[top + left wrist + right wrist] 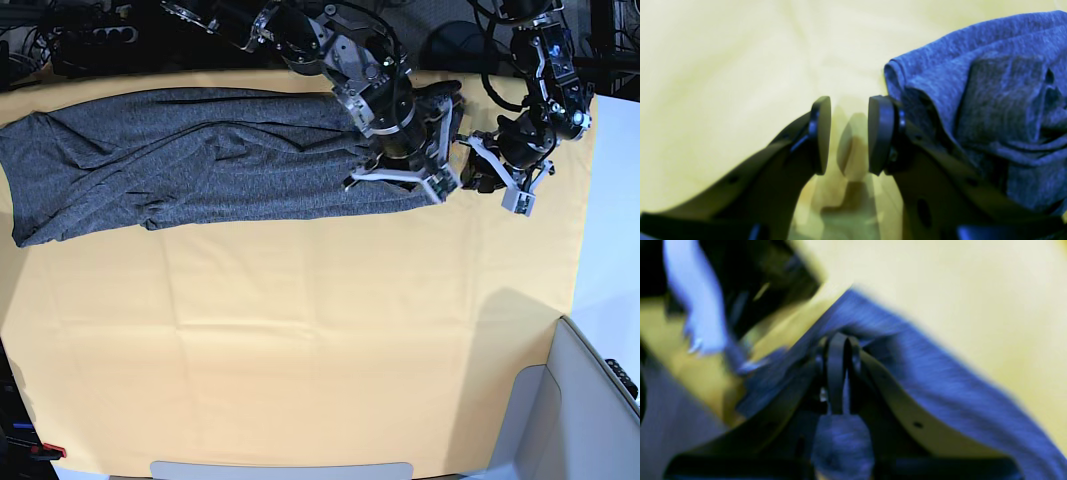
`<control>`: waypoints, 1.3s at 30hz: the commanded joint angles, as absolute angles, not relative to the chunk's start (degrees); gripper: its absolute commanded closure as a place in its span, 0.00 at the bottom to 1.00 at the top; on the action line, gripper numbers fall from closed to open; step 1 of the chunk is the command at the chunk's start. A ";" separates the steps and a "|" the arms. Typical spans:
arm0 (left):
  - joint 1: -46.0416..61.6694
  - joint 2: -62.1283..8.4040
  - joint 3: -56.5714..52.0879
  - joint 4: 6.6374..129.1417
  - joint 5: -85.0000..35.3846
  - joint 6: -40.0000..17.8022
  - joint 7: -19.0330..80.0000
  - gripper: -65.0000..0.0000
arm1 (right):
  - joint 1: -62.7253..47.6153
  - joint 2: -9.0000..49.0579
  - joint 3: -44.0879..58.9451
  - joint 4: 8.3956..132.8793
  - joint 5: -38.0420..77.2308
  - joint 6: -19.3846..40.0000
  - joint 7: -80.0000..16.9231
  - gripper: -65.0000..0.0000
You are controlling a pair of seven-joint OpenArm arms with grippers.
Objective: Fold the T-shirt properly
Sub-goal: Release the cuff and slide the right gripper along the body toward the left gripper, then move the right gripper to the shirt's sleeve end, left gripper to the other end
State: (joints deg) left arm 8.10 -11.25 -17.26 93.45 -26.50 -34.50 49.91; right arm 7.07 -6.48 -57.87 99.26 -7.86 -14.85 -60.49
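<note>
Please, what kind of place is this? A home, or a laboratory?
Probably a robot lab or workshop, not a home. Two black robot arms work over a table with a yellow cloth, the right gripper shut but empty above a grey T-shirt, and dark equipment and cables crowd the space behind the table.

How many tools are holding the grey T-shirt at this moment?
0. The right tool is shut but empty, above the T-shirt. The left tool is open over the yellow tablecloth, just beside the fabric, holding nothing.
</note>
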 commanded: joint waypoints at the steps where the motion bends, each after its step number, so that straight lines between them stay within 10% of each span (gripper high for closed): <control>1: 7.43 -11.91 -17.54 94.29 -27.30 -34.68 48.92 0.71 | 6.73 -6.81 -56.31 102.20 -9.27 -14.99 -59.47 0.99; 29: 10.42 -17.45 -20.35 96.57 -42.77 -40.00 70.81 0.58 | -7.60 -4.44 -8.48 116.88 -19.82 -14.55 -47.43 0.99; 39: 5.41 -17.54 -18.51 86.73 -45.49 -40.00 74.15 0.58 | -9.10 -1.89 15.87 116.79 12.35 -7.34 -53.93 0.70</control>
